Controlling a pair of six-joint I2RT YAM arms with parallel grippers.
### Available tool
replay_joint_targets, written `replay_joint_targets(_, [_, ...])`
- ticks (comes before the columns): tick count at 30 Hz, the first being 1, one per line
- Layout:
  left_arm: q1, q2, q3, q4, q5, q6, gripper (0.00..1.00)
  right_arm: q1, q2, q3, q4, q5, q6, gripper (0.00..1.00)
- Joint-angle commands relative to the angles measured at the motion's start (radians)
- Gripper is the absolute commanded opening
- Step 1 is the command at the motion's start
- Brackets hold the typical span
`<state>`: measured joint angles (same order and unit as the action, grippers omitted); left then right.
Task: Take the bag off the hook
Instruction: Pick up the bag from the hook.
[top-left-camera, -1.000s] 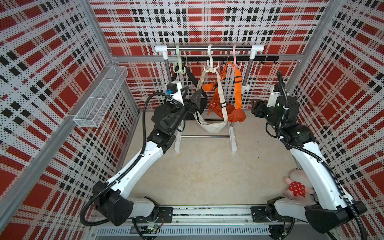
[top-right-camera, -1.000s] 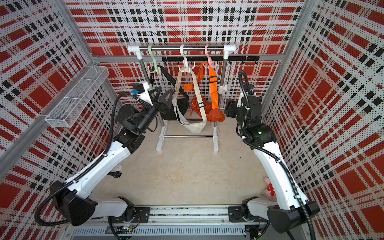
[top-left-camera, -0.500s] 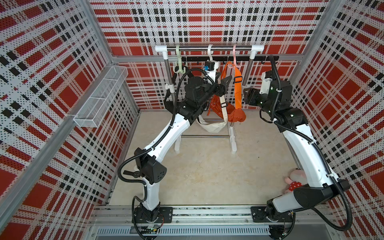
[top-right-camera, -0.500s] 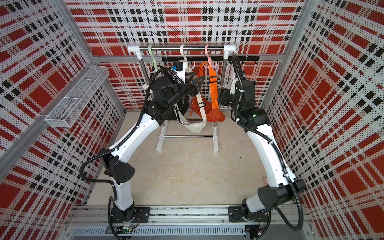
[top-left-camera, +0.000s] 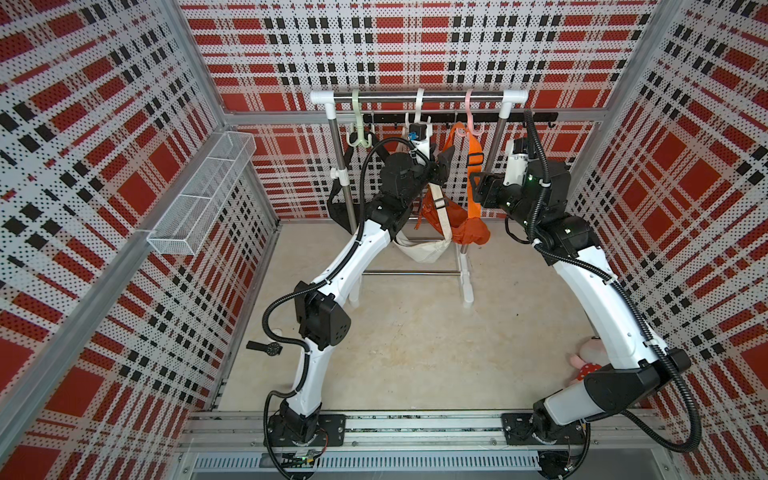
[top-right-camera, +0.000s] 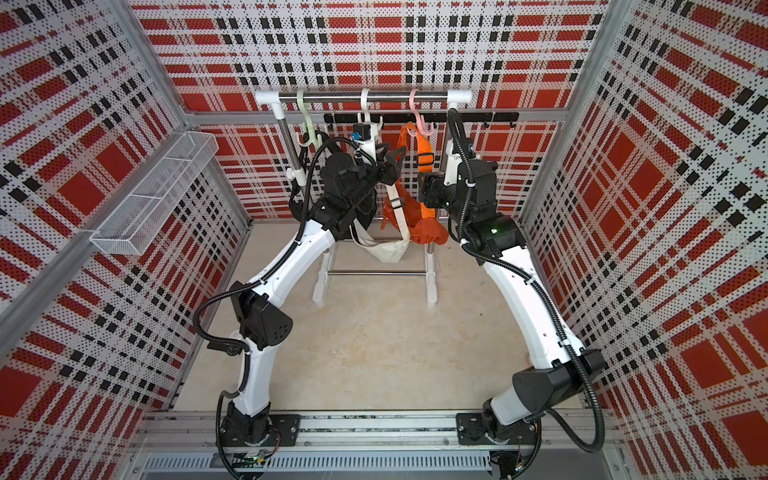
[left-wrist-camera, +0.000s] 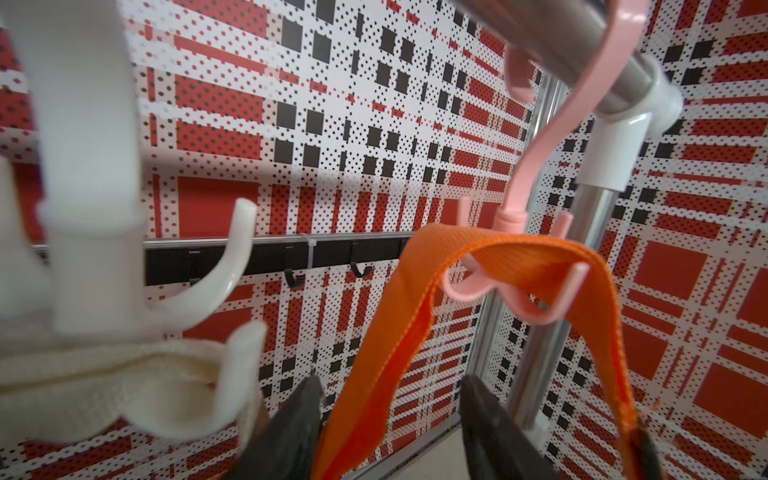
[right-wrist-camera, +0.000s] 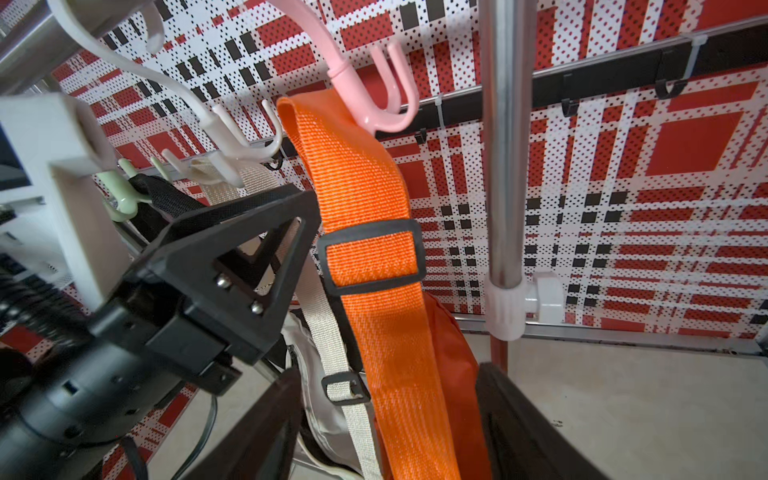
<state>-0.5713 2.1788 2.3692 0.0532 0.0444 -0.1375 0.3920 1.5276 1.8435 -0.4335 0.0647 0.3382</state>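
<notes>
- Both arms have moved since a second ago. We see the left hand, then beside the black bag, now at the middle of the rack. The right hand has risen, and sits closer to the orange strap.
- We find the orange bag hanging from the pink hook, the hook nearest the right arm. Its body sags low beside the rack's post on that side, above the desk.
- From the left wrist we see the strap draped over the pink hook's prongs. One run passes down between the left hand's fingers, which stand apart; it lies close to one finger and clear of the other.
- From the right wrist we see the other run, with its black buckle, dropping between the right hand's fingers. These are likewise apart, clamped on nothing.
- We note the cream bag on the white hook next along, its strap crossing in front of the orange bag in both top views.
- We spot a pink plush toy on the desk by the right arm's base.
</notes>
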Motion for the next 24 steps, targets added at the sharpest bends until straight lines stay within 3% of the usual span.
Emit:
replay_joint_targets(1, [0.004,0.034,0.032,0.061,-0.011,0.002,0.57,0.018,0.028,0.019,0.078,0.05,-0.053,0.71])
replay_joint_targets(7, [0.001,0.06,0.032,0.097,0.027,0.023,0.57,0.021,0.072,0.034,0.094,0.106,-0.087,0.71])
replay_joint_targets(15, [0.005,0.089,0.03,0.205,0.015,0.014,0.57,0.022,0.088,-0.008,0.168,0.053,-0.096,0.74])
replay_joint_targets(24, [0.01,0.11,0.032,0.275,0.089,0.013,0.45,0.022,0.089,-0.049,0.239,0.073,-0.093,0.66])
